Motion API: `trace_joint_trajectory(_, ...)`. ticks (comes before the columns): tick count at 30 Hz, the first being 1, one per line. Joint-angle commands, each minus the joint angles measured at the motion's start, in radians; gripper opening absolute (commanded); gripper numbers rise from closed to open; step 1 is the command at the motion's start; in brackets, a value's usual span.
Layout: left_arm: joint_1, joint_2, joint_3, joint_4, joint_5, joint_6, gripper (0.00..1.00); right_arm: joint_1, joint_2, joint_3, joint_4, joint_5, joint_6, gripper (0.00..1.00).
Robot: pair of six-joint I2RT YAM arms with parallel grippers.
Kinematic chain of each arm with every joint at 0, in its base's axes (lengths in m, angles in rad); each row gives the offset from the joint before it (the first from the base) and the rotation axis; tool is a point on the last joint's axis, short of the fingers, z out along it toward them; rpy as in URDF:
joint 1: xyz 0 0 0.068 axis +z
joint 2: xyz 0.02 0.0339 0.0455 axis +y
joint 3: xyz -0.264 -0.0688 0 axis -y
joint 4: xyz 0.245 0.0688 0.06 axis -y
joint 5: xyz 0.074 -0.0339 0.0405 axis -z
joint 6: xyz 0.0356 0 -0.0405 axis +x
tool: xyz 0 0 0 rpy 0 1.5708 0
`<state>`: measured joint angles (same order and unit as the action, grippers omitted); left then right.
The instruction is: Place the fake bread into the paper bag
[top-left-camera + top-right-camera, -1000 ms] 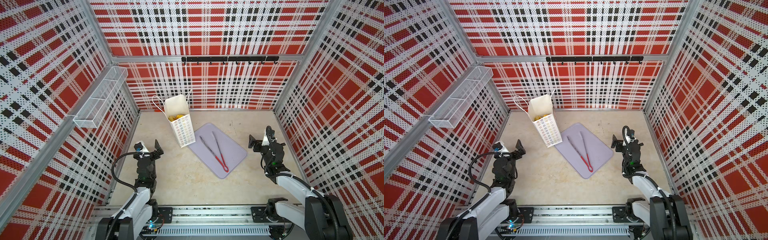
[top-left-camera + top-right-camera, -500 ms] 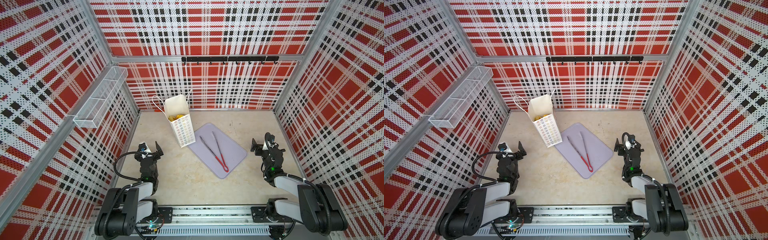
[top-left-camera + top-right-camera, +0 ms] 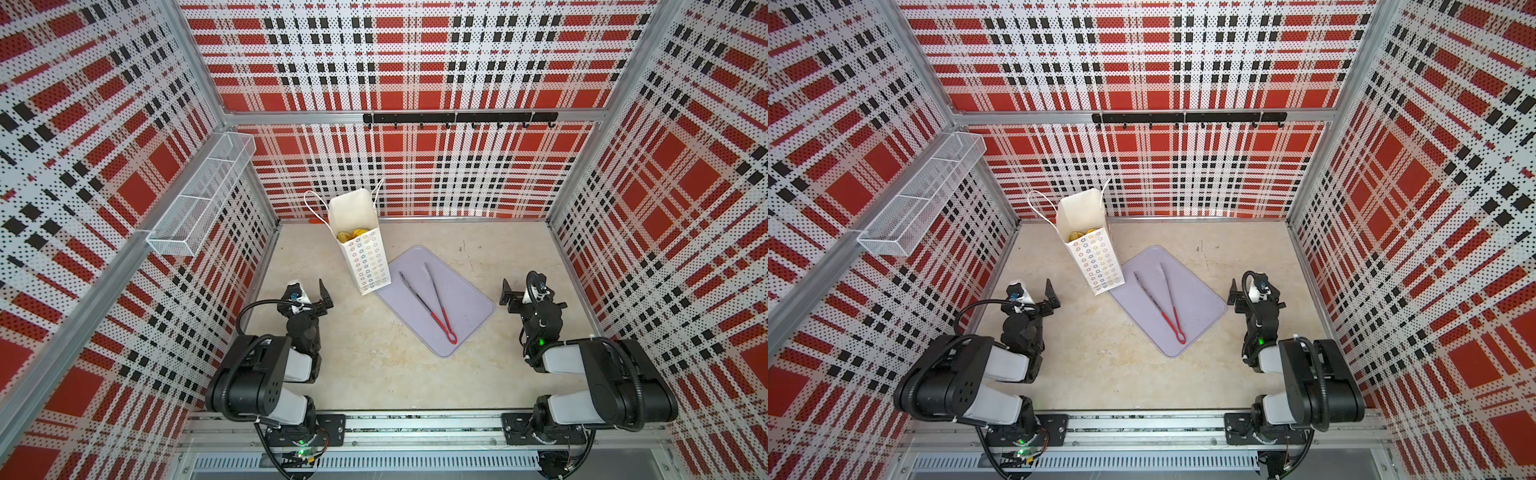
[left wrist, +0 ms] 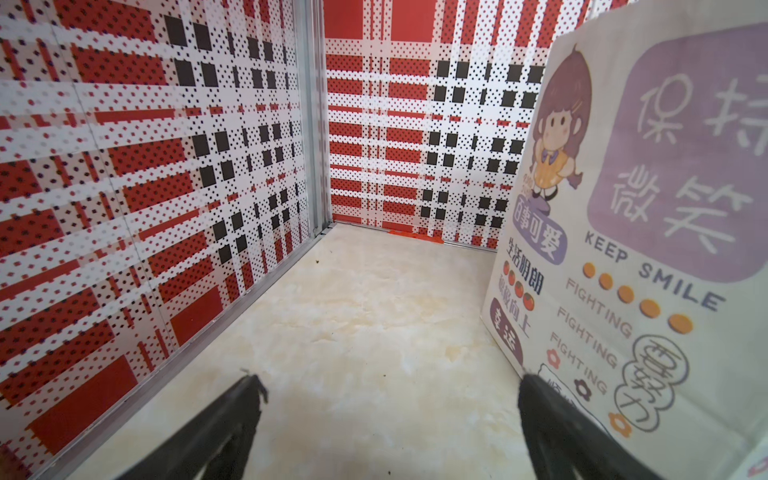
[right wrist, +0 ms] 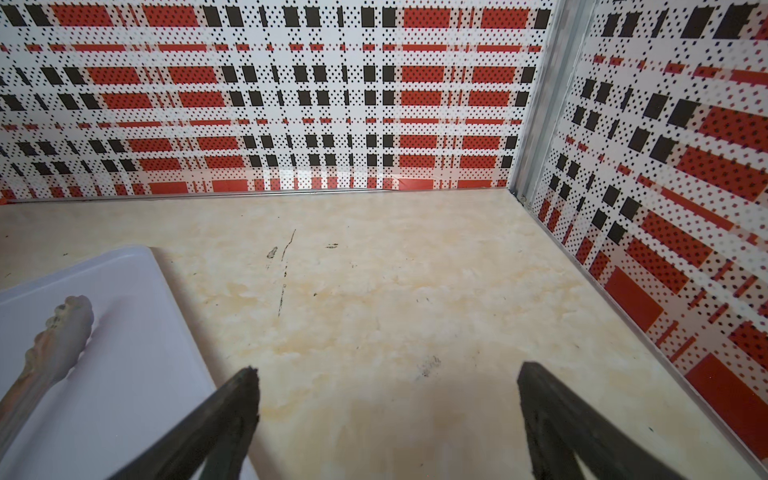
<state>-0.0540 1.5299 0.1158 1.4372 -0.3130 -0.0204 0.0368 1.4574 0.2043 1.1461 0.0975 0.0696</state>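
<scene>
The white paper bag (image 3: 368,259) (image 3: 1098,262) stands upright near the back left of the table, its mouth open. Yellow fake bread (image 3: 350,235) (image 3: 1079,235) shows inside it; no bread lies on the table. My left gripper (image 3: 311,296) (image 3: 1039,298) sits at the front left, a short way in front of the bag, open and empty. In the left wrist view the printed broad side of the bag (image 4: 648,249) rises just beside one finger of the open left gripper (image 4: 388,384). My right gripper (image 3: 519,296) (image 3: 1246,296) (image 5: 386,374) is open and empty at the front right.
A lilac tray (image 3: 471,309) (image 3: 1204,309) (image 5: 124,340) lies mid-table with red-handled metal tongs (image 3: 428,301) (image 3: 1160,301) (image 5: 56,332) on it. A white wire-mesh basket (image 3: 199,199) hangs on the left wall and a black hook rail (image 3: 457,118) on the back wall.
Both arms have folded with their elbows raised, and the grippers have sunk a little. Both grippers stayed open. Bag, tray and tongs have not moved.
</scene>
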Motion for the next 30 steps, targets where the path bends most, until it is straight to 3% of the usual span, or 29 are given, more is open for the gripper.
trace_joint_trajectory(1, -0.015, 0.061, 0.001, 0.166, 0.014, 0.05, 0.98, -0.009, 0.063, -0.007, 0.143, -0.021, -0.013, 1.0)
trace_joint_trajectory(5, -0.014, 0.058, 0.006, 0.152, 0.02, 0.049, 0.98, -0.011, 0.117, -0.008, 0.197, -0.035, -0.017, 1.0)
trace_joint_trajectory(16, 0.053, 0.048, 0.097, -0.039, 0.137, -0.001, 0.98, -0.01, 0.113, 0.099, -0.02, -0.048, -0.025, 1.0)
trace_joint_trajectory(20, 0.062, 0.047, 0.099, -0.044, 0.155, -0.009, 0.98, -0.014, 0.115, 0.096, -0.01, -0.053, -0.023, 1.0)
trace_joint_trajectory(25, 0.058, 0.046, 0.097, -0.043, 0.146, -0.008, 0.98, -0.014, 0.115, 0.096, -0.011, -0.053, -0.022, 1.0)
trace_joint_trajectory(30, 0.015, 0.046, 0.077, -0.001, 0.048, 0.018, 0.98, -0.014, 0.113, 0.094, -0.008, -0.053, -0.023, 1.0)
